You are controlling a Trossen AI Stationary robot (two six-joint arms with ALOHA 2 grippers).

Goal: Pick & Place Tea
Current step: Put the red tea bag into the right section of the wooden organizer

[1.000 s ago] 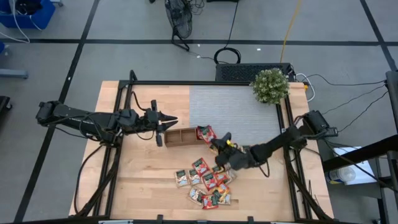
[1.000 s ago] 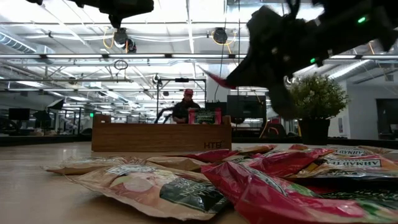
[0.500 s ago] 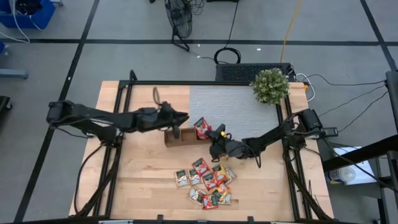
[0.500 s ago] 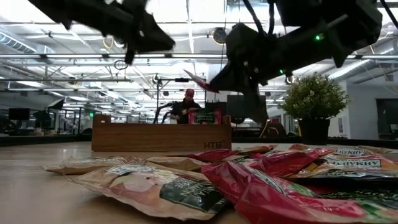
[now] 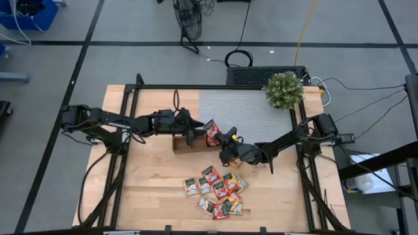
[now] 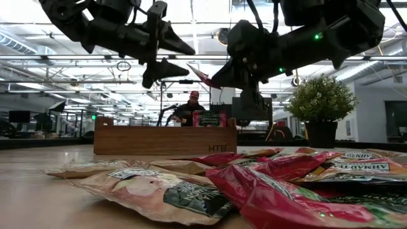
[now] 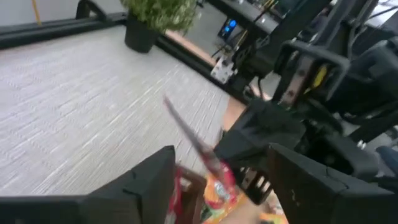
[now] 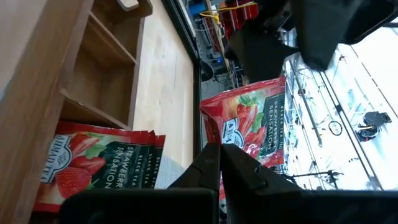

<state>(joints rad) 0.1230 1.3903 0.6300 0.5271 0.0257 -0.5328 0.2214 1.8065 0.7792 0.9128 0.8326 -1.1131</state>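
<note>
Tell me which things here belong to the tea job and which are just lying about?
In the job:
- red tea sachet pinched in the right end effector
- loose sachets
- wooden tray
- left end effector, open

Just about:
- potted plant

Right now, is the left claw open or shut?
Open. The left claw has its two fingers spread apart in the low view, above the wooden tray, holding nothing.

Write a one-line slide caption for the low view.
Above the wooden tray, the right gripper holds up a red tea sachet while the open left gripper faces it.
</note>
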